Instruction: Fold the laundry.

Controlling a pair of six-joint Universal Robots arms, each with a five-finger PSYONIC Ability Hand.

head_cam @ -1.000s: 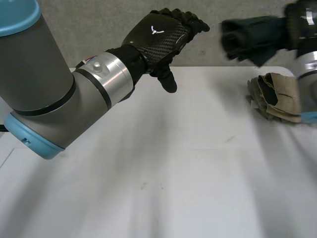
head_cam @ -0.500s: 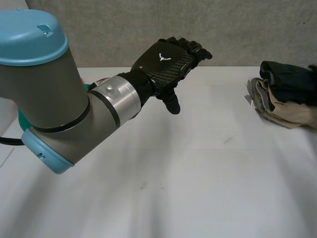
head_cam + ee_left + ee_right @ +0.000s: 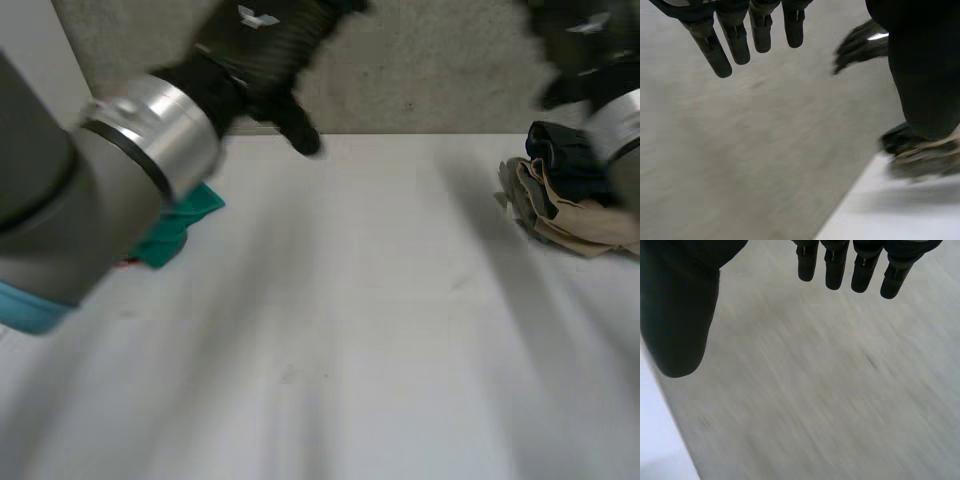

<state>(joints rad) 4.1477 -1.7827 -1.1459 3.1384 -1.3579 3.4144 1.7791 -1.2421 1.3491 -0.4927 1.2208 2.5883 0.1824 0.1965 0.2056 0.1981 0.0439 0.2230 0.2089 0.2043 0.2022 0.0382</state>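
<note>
The left hand (image 3: 737, 42) and the right hand (image 3: 862, 270) both hang above the far edge of the table (image 3: 380, 330), fingers straight and holding nothing. A folded pile (image 3: 570, 205), dark garment over beige, lies at 3 o'clock. A crumpled teal cloth (image 3: 180, 225) lies at 9 o'clock. I judge this cloth comes next: the left hand should descend, pinch it and drag it to the middle.

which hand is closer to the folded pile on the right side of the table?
Right. The right hand hangs raised just beyond the folded pile, fingers straight. The left hand is raised far across the table, near its far edge.
</note>
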